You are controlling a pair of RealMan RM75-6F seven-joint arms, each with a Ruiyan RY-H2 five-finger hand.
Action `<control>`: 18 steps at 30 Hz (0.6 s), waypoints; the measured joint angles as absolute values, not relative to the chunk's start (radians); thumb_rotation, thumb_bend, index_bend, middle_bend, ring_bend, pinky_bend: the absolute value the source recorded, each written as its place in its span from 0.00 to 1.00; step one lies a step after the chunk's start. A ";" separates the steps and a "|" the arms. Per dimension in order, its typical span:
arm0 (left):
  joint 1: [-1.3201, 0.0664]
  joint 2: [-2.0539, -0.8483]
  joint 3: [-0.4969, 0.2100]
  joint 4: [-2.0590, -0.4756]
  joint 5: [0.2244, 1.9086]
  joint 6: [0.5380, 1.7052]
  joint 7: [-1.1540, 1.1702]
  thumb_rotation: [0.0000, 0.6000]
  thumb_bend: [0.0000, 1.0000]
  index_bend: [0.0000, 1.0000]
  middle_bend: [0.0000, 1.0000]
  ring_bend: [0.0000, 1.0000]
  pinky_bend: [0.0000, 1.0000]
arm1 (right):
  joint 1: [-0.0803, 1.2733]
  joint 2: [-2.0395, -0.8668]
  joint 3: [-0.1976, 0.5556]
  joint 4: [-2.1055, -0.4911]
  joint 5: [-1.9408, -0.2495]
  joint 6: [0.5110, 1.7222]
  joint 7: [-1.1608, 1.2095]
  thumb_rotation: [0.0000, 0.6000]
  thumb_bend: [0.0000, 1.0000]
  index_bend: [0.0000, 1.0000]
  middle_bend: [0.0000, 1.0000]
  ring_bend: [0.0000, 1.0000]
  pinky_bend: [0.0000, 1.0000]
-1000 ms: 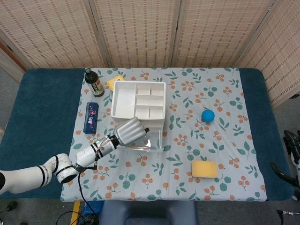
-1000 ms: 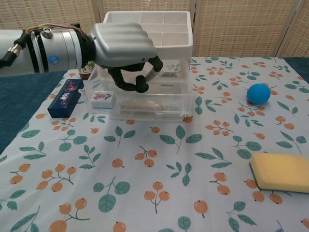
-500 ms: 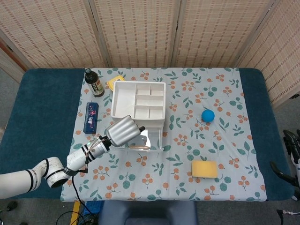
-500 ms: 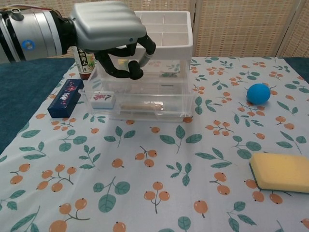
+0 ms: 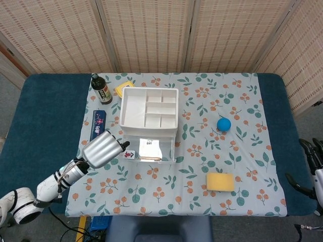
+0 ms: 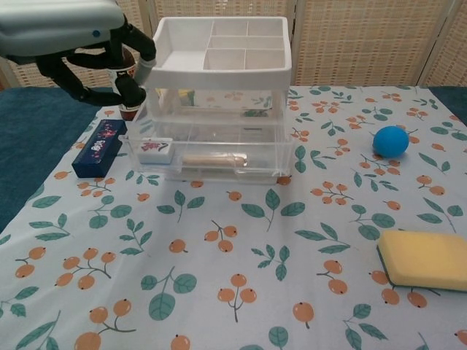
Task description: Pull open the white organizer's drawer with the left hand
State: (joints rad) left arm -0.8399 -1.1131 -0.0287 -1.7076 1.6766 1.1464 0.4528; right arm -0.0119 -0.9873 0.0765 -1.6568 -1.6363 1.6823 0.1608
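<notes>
The white organizer [image 5: 149, 108] [image 6: 222, 45] stands on the floral cloth, with a divided tray on top. Its clear drawer [image 5: 150, 149] [image 6: 211, 149] sticks out from the front toward me, and a pale, thin item lies inside the drawer near its front. My left hand [image 5: 103, 149] [image 6: 71, 33] hovers to the left of the drawer, apart from it, fingers curled in and holding nothing. My right hand [image 5: 311, 169] shows only partly at the head view's right edge, far from the organizer, and its fingers are unclear.
A dark bottle [image 5: 101, 89] and a yellow object [image 5: 124, 87] stand behind the organizer's left side. A blue box [image 5: 98, 125] [image 6: 98, 148] lies left of it. A blue ball [image 5: 223, 124] [image 6: 390, 140] and a yellow sponge [image 5: 220, 182] [image 6: 426, 258] lie to the right. A small white tile [image 6: 155, 148] shows in the drawer's left end.
My left hand has let go of the drawer front and drawn back to the left, away from the organizer. The drawer stays pulled out.
</notes>
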 measured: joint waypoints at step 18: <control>-0.690 -1.182 0.086 -1.619 1.747 1.155 0.438 1.00 0.30 0.60 0.94 0.99 1.00 | -0.007 -0.986 0.073 -1.677 -1.647 1.684 0.141 1.00 0.26 0.00 0.11 0.00 0.01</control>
